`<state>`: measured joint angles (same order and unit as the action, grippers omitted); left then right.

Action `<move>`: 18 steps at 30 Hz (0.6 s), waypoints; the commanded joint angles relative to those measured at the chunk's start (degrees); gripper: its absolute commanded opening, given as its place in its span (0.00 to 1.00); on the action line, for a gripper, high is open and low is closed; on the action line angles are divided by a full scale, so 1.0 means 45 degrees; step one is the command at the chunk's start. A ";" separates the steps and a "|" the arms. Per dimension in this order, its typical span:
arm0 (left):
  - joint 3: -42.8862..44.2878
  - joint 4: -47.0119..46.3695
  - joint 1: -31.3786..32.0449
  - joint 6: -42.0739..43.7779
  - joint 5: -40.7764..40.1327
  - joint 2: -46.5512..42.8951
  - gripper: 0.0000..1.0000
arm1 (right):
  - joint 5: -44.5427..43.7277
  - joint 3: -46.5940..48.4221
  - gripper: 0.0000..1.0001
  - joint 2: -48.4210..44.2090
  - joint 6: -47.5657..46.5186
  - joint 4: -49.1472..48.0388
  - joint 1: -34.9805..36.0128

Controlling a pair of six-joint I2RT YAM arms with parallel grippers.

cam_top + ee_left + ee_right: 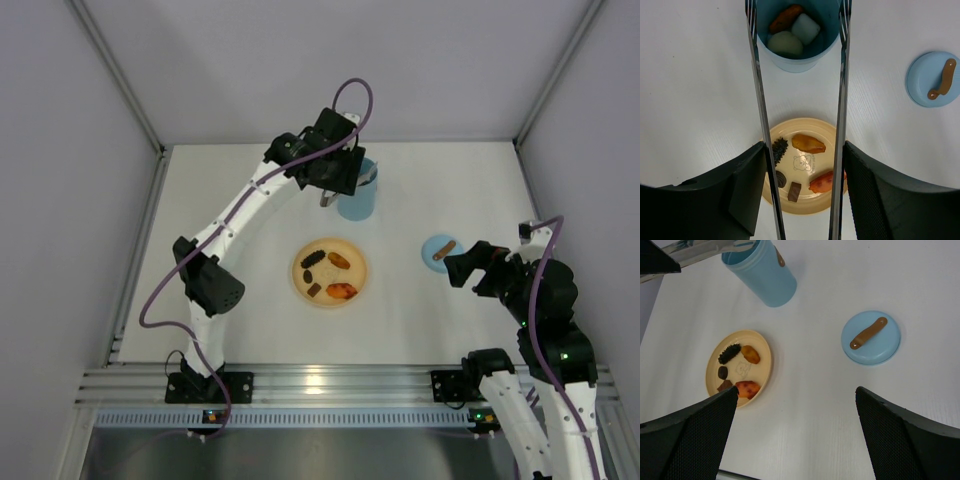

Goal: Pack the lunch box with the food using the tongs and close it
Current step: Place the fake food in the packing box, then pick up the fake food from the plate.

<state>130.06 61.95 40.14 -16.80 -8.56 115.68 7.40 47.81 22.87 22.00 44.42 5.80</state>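
While our left claw (804,150) clamps the tongs (758,100) by their two arms, its fingers half spread so the arms stand apart, the tips sit at the rim of the lunch box (795,65), straight ahead of the claw. Three pieces of food (790,30) lie inside. Five more lie on the plate (810,125), back from the tips toward the claw, in line with the tongs' long axis. Our right claw (796,392) hangs wide open and empty, the lid (871,347) just ahead of it on the tabletop (815,415). We judge the left arm nearer the plate.
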 commanded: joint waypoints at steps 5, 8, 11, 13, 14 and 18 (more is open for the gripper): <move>0.0552 0.0216 -0.0034 0.0041 -0.0091 -0.1583 0.64 | -0.0004 0.0566 1.00 0.0015 -0.0240 0.0304 -0.0176; -0.0442 0.0353 0.0083 0.0022 -0.0052 -0.2520 0.61 | -0.0004 0.0527 0.99 -0.0024 -0.0221 0.0304 -0.0176; -0.1886 0.0256 0.0298 -0.0017 -0.0013 -0.3672 0.59 | -0.0023 0.0547 0.99 -0.0024 -0.0221 0.0343 -0.0176; -0.2977 0.0120 0.0532 -0.0134 0.0046 -0.4531 0.59 | -0.0023 0.0547 0.99 -0.0044 -0.0201 0.0323 -0.0176; -0.3371 0.0081 0.0610 -0.0173 0.0085 -0.4766 0.59 | -0.0023 0.0547 0.99 -0.0025 -0.0201 0.0323 -0.0176; -0.5382 -0.0251 0.1021 -0.0467 0.0319 -0.6290 0.58 | -0.0062 0.0527 0.99 -0.0044 -0.0201 0.0323 -0.0176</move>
<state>110.30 62.83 43.72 -17.65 -8.27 91.46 7.40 47.81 22.87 22.02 44.45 5.80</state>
